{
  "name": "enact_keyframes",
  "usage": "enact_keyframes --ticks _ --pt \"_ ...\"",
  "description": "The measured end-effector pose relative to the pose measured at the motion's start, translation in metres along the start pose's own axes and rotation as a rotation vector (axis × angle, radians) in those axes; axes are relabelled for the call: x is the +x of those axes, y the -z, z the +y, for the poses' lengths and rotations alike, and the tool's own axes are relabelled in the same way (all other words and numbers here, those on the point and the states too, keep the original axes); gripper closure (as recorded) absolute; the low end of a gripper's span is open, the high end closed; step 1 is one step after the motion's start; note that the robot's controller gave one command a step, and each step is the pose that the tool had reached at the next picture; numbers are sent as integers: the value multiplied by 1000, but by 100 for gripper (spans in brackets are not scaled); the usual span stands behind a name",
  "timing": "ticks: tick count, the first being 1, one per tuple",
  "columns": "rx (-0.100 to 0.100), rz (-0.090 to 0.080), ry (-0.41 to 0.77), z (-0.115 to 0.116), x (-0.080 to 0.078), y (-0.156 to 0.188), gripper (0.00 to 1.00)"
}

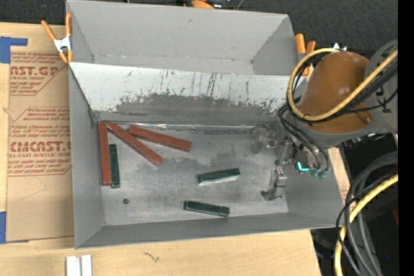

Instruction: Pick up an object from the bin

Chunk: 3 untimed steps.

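Note:
My gripper (277, 185) hangs low over the right end of the bin floor, its metal fingers pointing down with nothing seen between them. The nearest thing is a dark green bar (218, 175), lying flat to the left of the gripper near the middle of the floor. A second dark green bar (206, 208) lies near the front wall, left of and below the gripper. Neither bar touches the fingers.
At the left end lie several reddish-brown bars: one upright along the left wall (104, 154), two slanting (160, 138) toward the middle. A short dark green bar (114, 165) lies beside the upright one. The arm's orange cover and cables crowd the right wall.

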<state>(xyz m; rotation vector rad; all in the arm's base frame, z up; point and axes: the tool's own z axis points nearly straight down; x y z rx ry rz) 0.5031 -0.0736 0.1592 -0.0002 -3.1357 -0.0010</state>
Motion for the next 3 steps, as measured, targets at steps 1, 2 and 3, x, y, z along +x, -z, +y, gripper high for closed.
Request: enact_keyframes --ticks 1,2,3 --pt "-2 -3 145 52 -35 -93 0" --pt "0 -6 142 50 -36 -89 100" --pt "2 -17 197 56 -46 79 100"
